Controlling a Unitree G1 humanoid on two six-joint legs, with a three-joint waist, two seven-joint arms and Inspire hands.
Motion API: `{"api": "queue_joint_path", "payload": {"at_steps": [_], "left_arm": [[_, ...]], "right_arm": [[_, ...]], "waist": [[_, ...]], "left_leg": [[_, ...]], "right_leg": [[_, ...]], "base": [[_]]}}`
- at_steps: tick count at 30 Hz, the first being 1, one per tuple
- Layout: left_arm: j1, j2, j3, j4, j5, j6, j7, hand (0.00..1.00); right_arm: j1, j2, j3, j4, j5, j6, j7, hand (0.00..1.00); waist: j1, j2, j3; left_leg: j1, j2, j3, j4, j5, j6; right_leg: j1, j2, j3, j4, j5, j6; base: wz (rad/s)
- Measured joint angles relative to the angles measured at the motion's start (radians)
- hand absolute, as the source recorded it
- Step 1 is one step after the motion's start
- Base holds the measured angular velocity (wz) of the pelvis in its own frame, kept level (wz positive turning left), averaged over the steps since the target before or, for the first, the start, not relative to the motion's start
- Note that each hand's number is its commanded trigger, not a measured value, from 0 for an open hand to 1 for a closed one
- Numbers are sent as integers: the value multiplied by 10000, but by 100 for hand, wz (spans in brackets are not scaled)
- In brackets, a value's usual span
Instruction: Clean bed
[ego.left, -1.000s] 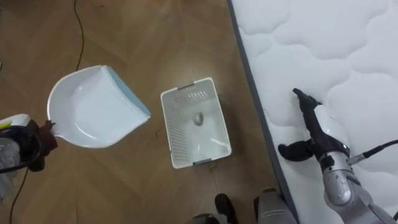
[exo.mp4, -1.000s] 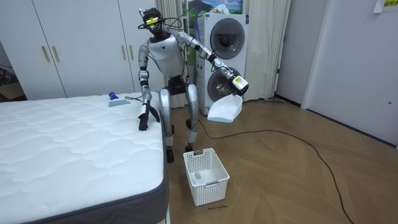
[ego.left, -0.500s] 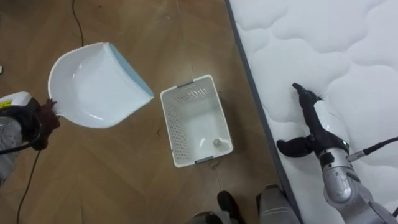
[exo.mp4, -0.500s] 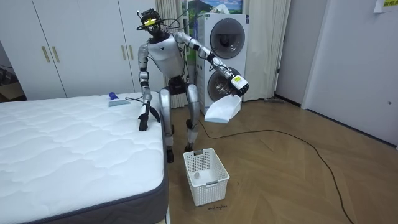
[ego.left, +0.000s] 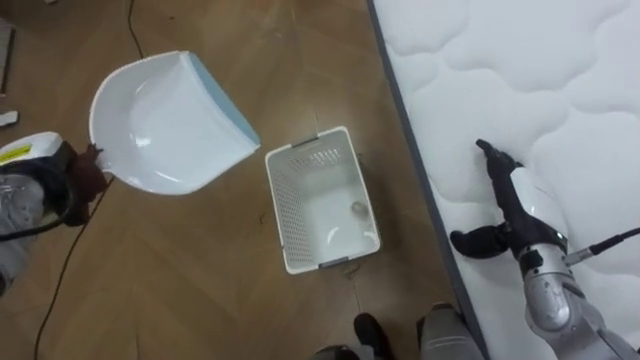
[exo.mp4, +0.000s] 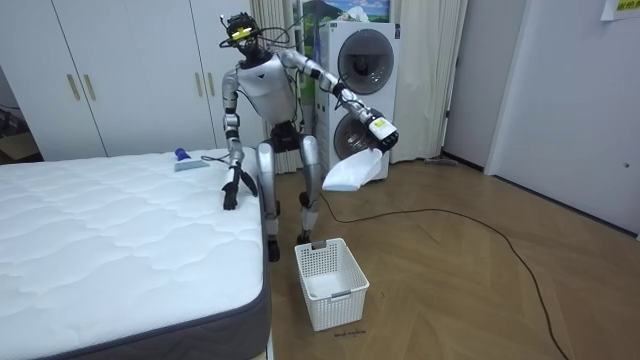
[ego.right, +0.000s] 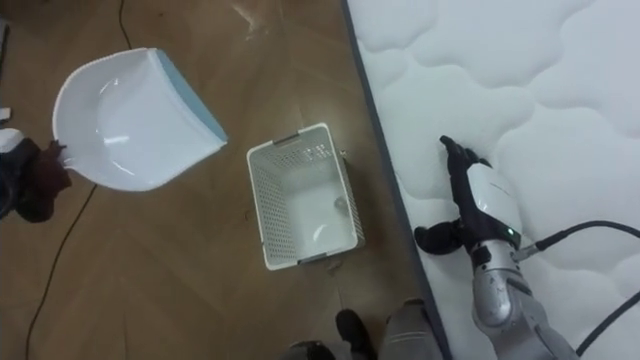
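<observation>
Scrap (ego.left: 357, 208) rolled in basket (ego.left: 284, 212); dustpan (ego.left: 160, 125) raised.

A wooden floor (exo.mp4: 480, 280) in a herringbone pattern is stretching across the room. White wardrobes (exo.mp4: 110, 80) with slim brass handles are lining the back wall at the room view's left. Beside them, two white washing machines (exo.mp4: 368, 55) are standing stacked. A pale wall (exo.mp4: 580, 100) is closing the room view's right. The bed (exo.mp4: 100, 240) is filling the near left corner, its white quilted mattress sitting on a grey base.

left arm is stretching out sideways, left hand (ego.left: 70, 185) clutching the dustpan (ego.left: 165, 125); right hand (ego.left: 520, 205) is resting flat, fingers straight.
</observation>
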Motion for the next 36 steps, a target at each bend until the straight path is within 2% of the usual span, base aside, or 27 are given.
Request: {"api": "queue_joint_path", "payload": {"at_steps": [2, 4, 6, 7, 8, 12, 13, 16, 17, 19, 20, 21, 22, 23, 24, 25, 26, 27, 28, 29, 30, 31, 32, 33, 34, 35, 36], "left_arm": [[504, 3, 457, -646, 1, -211, 49, 100], [1508, 3, 1231, -1796, 416, -529, 73, 100], [2261, 1, 1484, -2592, 671, -693, 238, 100], [2636, 1, 1589, -2996, 773, -794, 247, 100], [2792, 0, 1658, -3188, 853, -854, 253, 100], [4105, 4, 2851, -5316, 930, -1157, 276, 100], [4295, 5, 3085, -5849, 933, -1189, 277, 100], [4617, -10, 3609, -6851, 878, -1430, 278, 100], [4751, -13, 3694, -6977, 813, -1442, 278, 100], [5415, -83, 4048, -7438, 720, -1399, 281, 100], [5538, -103, 4078, -7516, 721, -1405, 281, 100], [5744, -209, 4085, -7621, 725, -1388, 278, 100], [6045, -513, 4266, -7779, 721, -1379, 278, 100], [6190, -728, 4363, -7812, 721, -1395, 279, 100], [6478, -1071, 4521, -7895, 718, -1401, 282, 100], [6798, -1282, 4615, -7995, 678, -1401, 282, 100], [6931, -1344, 4629, -8043, 651, -1406, 282, 100], [7074, -1444, 4637, -8063, 642, -1422, 282, 100], [7129, -1477, 4681, -8070, 601, -1428, 282, 100], [7139, -1480, 4701, -8068, 523, -1421, 282, 100], [7140, -1589, 4700, -8076, 301, -1419, 282, 100], [7154, -1765, 4708, -8139, 96, -1415, 282, 100], [7154, -1832, 4712, -8201, 37, -1410, 282, 100], [7163, -1930, 4737, -8363, -81, -1402, 282, 100], [7161, -2018, 4801, -8516, -282, -1404, 285, 100], [7159, -2066, 4835, -8566, -413, -1405, 302, 100], [7146, -2203, 4888, -8611, -713, -1404, 377, 100]], "right_arm": [[35, 1, 56, 31, 12, -63, 115, 0], [51, -1, 54, 227, 25, -166, 194, 0], [61, 3, 54, 388, 393, -160, 245, 0], [87, 9, 29, 523, 535, -147, 250, 0], [130, 13, -34, 575, 548, -136, 253, 0], [995, 6, -806, 363, 523, -122, 240, 0], [1256, 7, -1084, 90, 512, -125, 235, 0], [1811, 51, -1780, -424, 530, -148, 202, 0], [1901, 53, -1834, -493, 537, -148, 183, 0], [2144, 65, -1864, -722, 645, -140, 97, 0], [2194, 66, -1867, -790, 652, -140, 73, 0], [2323, 73, -1865, -919, 690, -139, 46, 0], [2371, 89, -1813, -987, 736, -137, 41, 0], [2410, 103, -1796, -1010, 740, -138, 34, 0], [2435, 141, -1719, -1013, 745, -139, 24, 0], [2439, 170, -1668, -1013, 728, -141, 22, 0], [2424, 200, -1670, -1013, 744, -136, 19, 0], [2373, 278, -1708, -1017, 742, -124, 12, 0], [2298, 414, -1706, -1028, 782, -123, -19, 0], [2272, 517, -1712, -1041, 859, -124, -27, 0], [2312, 607, -1713, -1049, 1002, -124, -115, 0], [2288, 602, -1716, -1050, 1143, -133, -232, 0], [2267, 603, -1721, -1053, 1169, -160, -287, 0], [2217, 607, -1712, -1052, 1156, -290, -372, 0], [2193, 620, -1693, -1054, 1170, -453, -448, 0], [2178, 628, -1675, -1058, 1171, -508, -462, 0], [2099, 635, -1581, -1055, 1180, -564, -462, 0]], "waist": [[295, -246, -41], [606, -465, -111], [658, -637, -151], [681, -743, -203], [695, -782, -224], [954, -968, -356], [1045, -984, -406], [1122, -1031, -437], [1116, -1057, -464], [1144, -1189, -577], [1138, -1221, -571], [1183, -1350, -568], [1393, -1464, -563], [1516, -1509, -566], [1694, -1644, -550], [1802, -1773, -551], [1855, -1843, -551], [1955, -1922, -555], [2062, -1903, -555], [2154, -1919, -536], [2135, -1941, -539], [2223, -1988, -547], [2232, -2020, -557], [2390, -2085, -549], [2532, -2192, -518], [2572, -2257, -505], [2696, -2378, -420]], "left_leg": [[99, 6, -206, 21, -82, -114], [283, 24, -773, 6, -171, -267], [603, 84, -844, -3, -189, -295], [833, 121, -881, -16, -210, -322], [935, 157, -911, -22, -220, -337], [1794, 513, -1021, -360, -425, -387], [1991, 557, -1027, -509, -487, -345], [2609, 578, -926, -853, -563, -271], [2783, 567, -878, -967, -564, -268], [3353, 484, -852, -1290, -577, -255], [3465, 481, -813, -1339, -580, -257], [3756, 493, -509, -1528, -580, -258], [4092, 546, -66, -1776, -580, -259], [4235, 596, 158, -1845, -587, -270], [4529, 667, 641, -1944, -630, -314], [4754, 667, 860, -2026, -696, -334], [4820, 692, 922, -2032, -717, -329], [4880, 879, 1199, -2046, -792, -316], [4827, 1249, 1946, -2139, -814, -319], [4854, 1395, 2365, -2167, -814, -324], [4989, 1535, 3038, -2220, -811, -328], [5190, 1559, 3758, -2371, -804, -333], [5243, 1555, 4086, -2392, -806, -331], [5386, 1539, 4732, -2409, -809, -326], [5430, 1484, 5167, -2337, -809, -324], [5426, 1427, 5219, -2326, -806, -320], [5395, 1370, 5016, -2204, -805, -317]], "right_leg": [[28, 155, 263, -75, 53, -25], [288, 417, 548, -453, 240, -39], [711, 516, 620, -775, 325, -29], [1037, 619, 649, -1012, 369, 0], [1210, 675, 665, -1173, 420, 15], [2459, 1084, 679, -2651, 986, 77], [2714, 1136, 682, -2955, 1114, 102], [3356, 1143, 669, -3524, 1360, 203], [3464, 1128, 661, -3593, 1401, 216], [3735, 1068, 588, -3669, 1460, 213], [3784, 1067, 579, -3671, 1483, 210], [3808, 1067, 596, -3622, 1507, 201], [3811, 1094, 540, -3628, 1613, 164], [3808, 1100, 385, -3651, 1721, 112], [3789, 1072, -193, -3649, 1877, -26], [3754, 1018, -729, -3654, 2037, -179], [3729, 1025, -907, -3696, 2144, -238], [3701, 1078, -1395, -4000, 2539, -357], [3874, 1204, -2018, -4575, 3132, -284], [3849, 1163, -2454, -4401, 3095, -126], [3927, 786, -3352, -3321, 2569, -87], [4137, 277, -3843, -2190, 1981, 8], [4265, 40, -3982, -1727, 1756, 63], [4622, -406, -4088, -1131, 1508, 199], [4941, -750, -4167, -1063, 1373, 380], [5074, -884, -4214, -1184, 1298, 481], [5107, -936, -4221, -1655, 1092, 497]], "base": [[-54], [-58], [-39], [-23], [-20], [-23], [-19], [-20], [-40], [-57], [-65], [-90], [-107], [-140], [-151], [-152], [-155], [-157], [-157], [-137], [-126], [-124], [-132], [-132], [-130], [-130], [-143]]}}
